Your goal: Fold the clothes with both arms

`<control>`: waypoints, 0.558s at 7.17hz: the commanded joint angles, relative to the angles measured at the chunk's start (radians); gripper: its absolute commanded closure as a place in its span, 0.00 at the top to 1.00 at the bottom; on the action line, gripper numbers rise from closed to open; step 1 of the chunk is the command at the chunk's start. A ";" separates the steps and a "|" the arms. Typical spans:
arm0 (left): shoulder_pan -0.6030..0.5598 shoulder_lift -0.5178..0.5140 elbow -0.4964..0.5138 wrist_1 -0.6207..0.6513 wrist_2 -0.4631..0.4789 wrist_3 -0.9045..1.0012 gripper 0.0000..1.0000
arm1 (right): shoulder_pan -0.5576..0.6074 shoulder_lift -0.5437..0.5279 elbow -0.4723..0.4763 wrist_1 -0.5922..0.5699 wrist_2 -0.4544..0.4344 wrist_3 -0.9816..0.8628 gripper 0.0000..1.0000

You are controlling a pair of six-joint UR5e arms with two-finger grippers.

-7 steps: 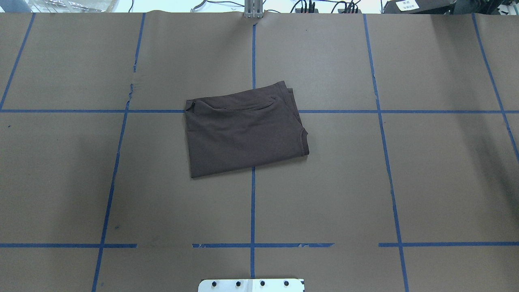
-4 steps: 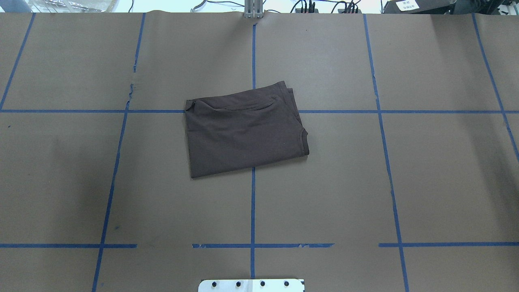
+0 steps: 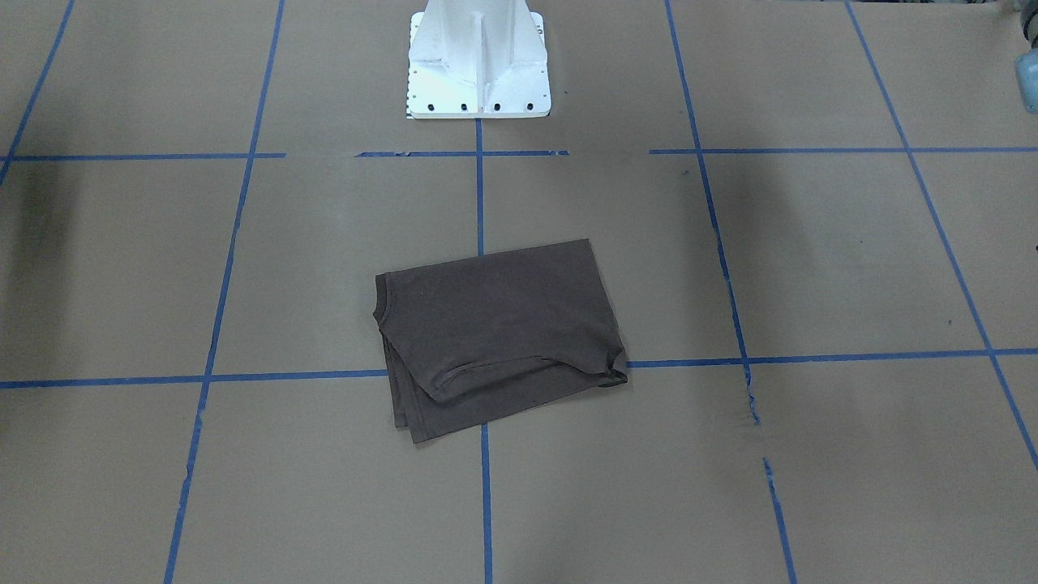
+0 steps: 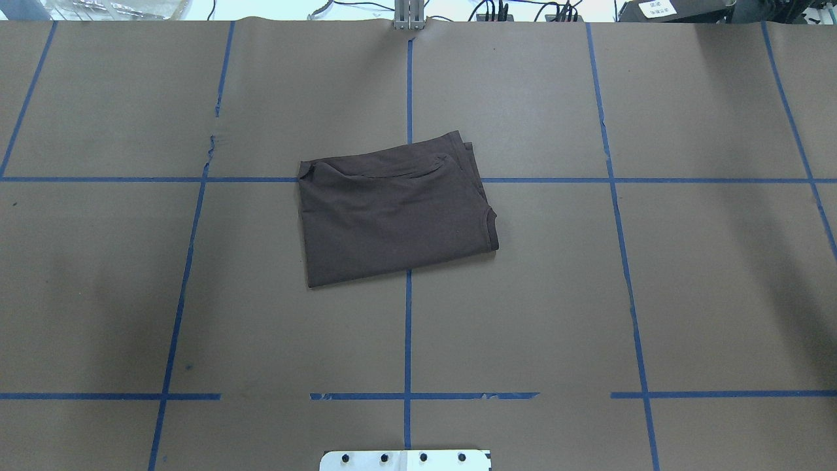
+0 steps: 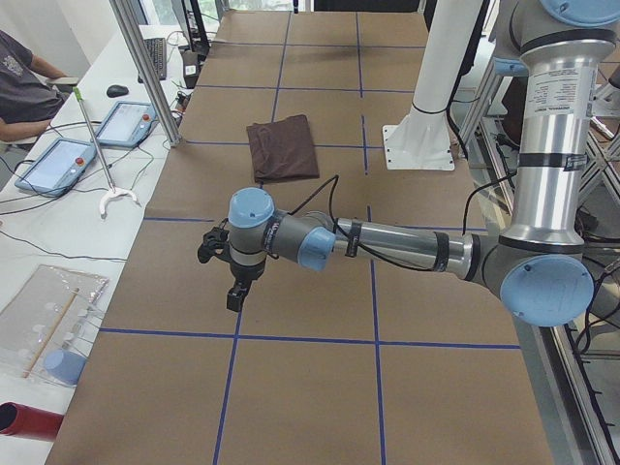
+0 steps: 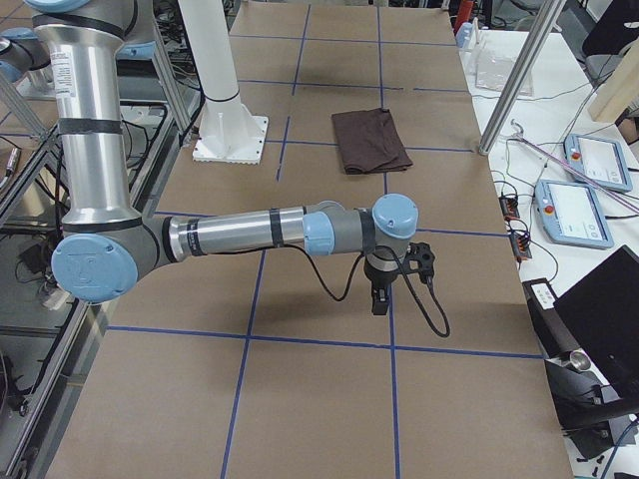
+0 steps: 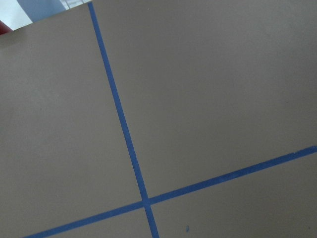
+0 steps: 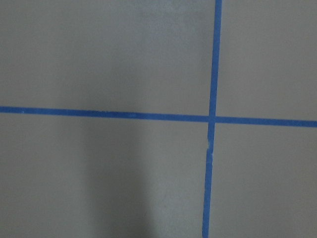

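Overhead exterior shows the T-shirt [image 4: 392,212] folded into a compact rectangle. It lies flat on the desk [image 4: 654,294], straight out in front of the white pedestal [image 4: 405,459]. Its long axis runs side to side across the pedestal's front, slightly skewed. Neither arm enters this view. The side cameras show the left claw [image 5: 235,295] hanging over bare desk far out to the pedestal's left, and the right claw [image 6: 379,299] likewise far to its right. Whether either is released or clenched I cannot tell; neither carries cloth. The shirt lies inward from both, about equally far, so neither arm looks favoured, and the folding appears finished.
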 commanded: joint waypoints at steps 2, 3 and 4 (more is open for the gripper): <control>-0.067 0.066 0.003 0.104 -0.003 0.238 1.00 | 0.059 -0.043 -0.024 -0.105 0.018 -0.170 1.00; -0.067 0.071 0.003 0.106 -0.001 0.237 1.00 | 0.074 -0.048 -0.056 -0.076 0.016 -0.168 1.00; -0.067 0.071 0.001 0.106 -0.001 0.235 1.00 | 0.080 -0.055 -0.070 -0.046 0.016 -0.164 1.00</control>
